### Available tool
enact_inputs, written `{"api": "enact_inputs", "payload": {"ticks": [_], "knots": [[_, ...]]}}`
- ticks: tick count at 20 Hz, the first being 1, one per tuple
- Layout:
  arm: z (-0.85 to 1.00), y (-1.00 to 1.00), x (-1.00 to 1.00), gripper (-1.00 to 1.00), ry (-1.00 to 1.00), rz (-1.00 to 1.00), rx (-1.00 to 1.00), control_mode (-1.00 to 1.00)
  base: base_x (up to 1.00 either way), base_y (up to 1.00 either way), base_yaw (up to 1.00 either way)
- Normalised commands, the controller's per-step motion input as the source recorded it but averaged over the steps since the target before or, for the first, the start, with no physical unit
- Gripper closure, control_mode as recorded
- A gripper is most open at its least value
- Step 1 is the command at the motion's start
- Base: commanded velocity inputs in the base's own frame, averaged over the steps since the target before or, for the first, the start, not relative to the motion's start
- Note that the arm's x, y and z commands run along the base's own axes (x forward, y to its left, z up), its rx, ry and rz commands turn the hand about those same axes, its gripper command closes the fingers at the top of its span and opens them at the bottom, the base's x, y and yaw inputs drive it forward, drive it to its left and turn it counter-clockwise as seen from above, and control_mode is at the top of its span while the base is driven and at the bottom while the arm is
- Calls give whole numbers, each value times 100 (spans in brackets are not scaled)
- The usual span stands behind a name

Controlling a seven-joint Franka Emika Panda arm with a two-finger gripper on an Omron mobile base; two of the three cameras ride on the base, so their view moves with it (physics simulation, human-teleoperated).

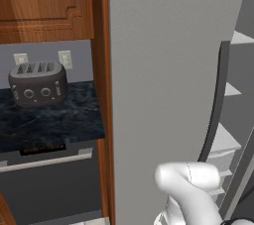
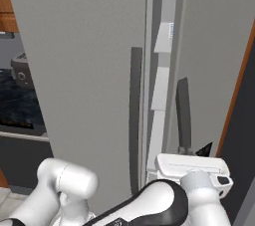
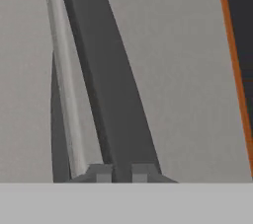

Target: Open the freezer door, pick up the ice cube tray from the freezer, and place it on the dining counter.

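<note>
The freezer [image 2: 84, 60] is the tall light-grey appliance with two doors, and a narrow gap between them shows white shelves [image 2: 160, 88]. My gripper [image 2: 194, 150] is at the lower end of the right door's dark bowed handle [image 2: 183, 110]. In the hand view the handle [image 3: 106, 80] runs down between the two fingertips, and the gripper [image 3: 122, 173] is shut on it. A small pale bluish patch [image 2: 172, 30] on an upper shelf may be the ice cube tray; it is too small to tell. The dining counter is out of view.
A grey toaster [image 1: 37, 84] stands on a dark marbled worktop [image 1: 54, 120] left of the freezer, under a reddish wooden cabinet [image 1: 44, 3]. The left door's handle [image 1: 217, 100] is close to my arm [image 1: 191, 184]. An orange-brown panel edge [image 2: 238, 95] borders the right door.
</note>
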Motion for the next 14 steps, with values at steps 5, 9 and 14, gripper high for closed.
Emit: {"api": "enact_inputs", "payload": {"ticks": [5, 9, 14], "knots": [[3, -45, -61, 100, 0, -11, 0, -100, 0, 0, 0], [4, -26, -64, 100, 0, -13, 0, -100, 0, 0, 0], [7, -7, -87, -100, 0, -21, 0, -100, 0, 0, 0]]}}
